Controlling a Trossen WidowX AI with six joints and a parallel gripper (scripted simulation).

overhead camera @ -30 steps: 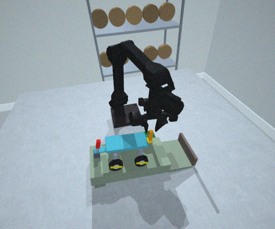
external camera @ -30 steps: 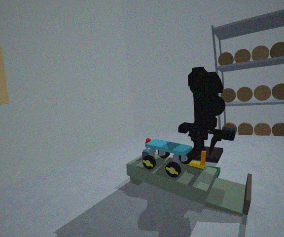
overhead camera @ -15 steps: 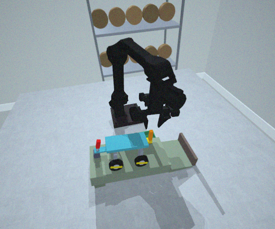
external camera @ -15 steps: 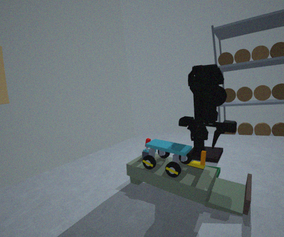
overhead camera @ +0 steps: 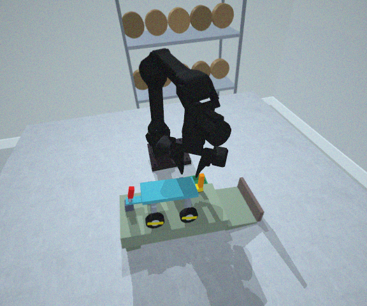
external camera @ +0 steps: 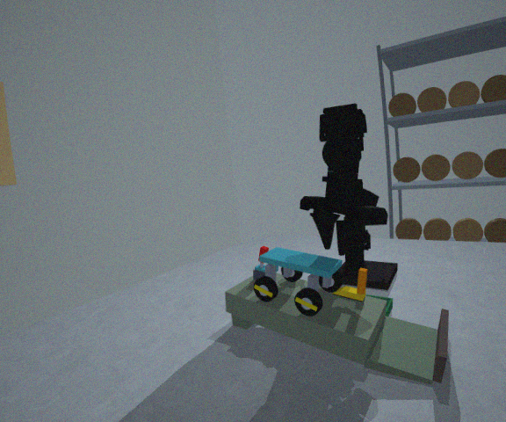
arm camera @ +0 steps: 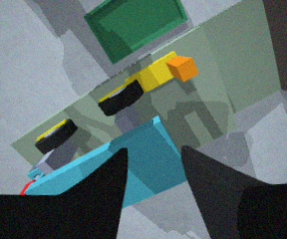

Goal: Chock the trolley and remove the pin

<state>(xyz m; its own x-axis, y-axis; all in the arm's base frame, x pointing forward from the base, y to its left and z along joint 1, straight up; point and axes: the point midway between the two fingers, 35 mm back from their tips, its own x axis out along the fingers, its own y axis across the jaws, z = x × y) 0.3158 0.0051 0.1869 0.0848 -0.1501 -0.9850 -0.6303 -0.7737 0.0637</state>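
The trolley, with a light blue deck and black wheels, stands on the grey-green ramp. The yellow chock with its upright orange handle sits against the downhill side of the far downhill wheel. The red-headed stop pin stands at the trolley's uphill end. My gripper hangs above the downhill end of the deck, fingers apart, with nothing between them. The green tray lies just beyond the chock.
A brown end stop closes the ramp's low end. The robot's dark base stands right behind the ramp. A metal shelf with round discs stands behind the table.
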